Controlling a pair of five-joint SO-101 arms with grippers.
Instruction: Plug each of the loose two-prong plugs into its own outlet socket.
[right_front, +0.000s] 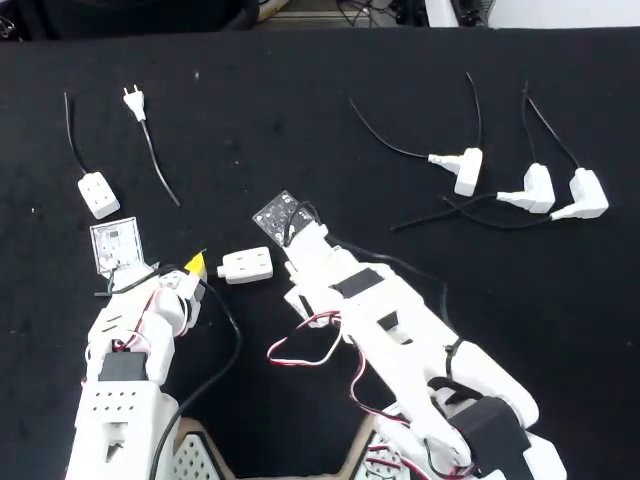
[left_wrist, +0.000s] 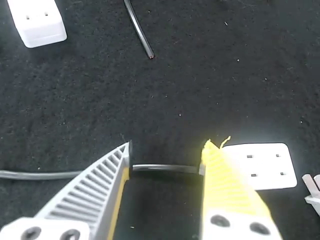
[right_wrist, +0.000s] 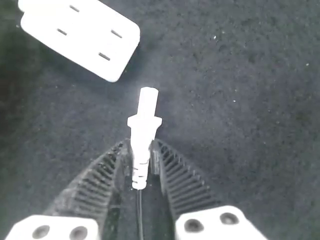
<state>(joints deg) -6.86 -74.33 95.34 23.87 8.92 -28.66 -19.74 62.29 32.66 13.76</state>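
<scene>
High view: on the black tabletop (right_front: 300, 100) a white outlet socket (right_front: 246, 264) lies near the centre, between my left tool (right_front: 192, 270) and my right tool (right_front: 295, 268). Three white sockets with plugs (right_front: 535, 188) in them sit at upper right.

Left wrist view: my left tool is spread, and a thin black cable (left_wrist: 162, 169) crosses between its tips. The socket is at lower right.

Right wrist view: my right tool pinches a white two-prong plug (right_wrist: 145, 115) at mid-frame, just short of the socket at upper left and not touching it.
</scene>
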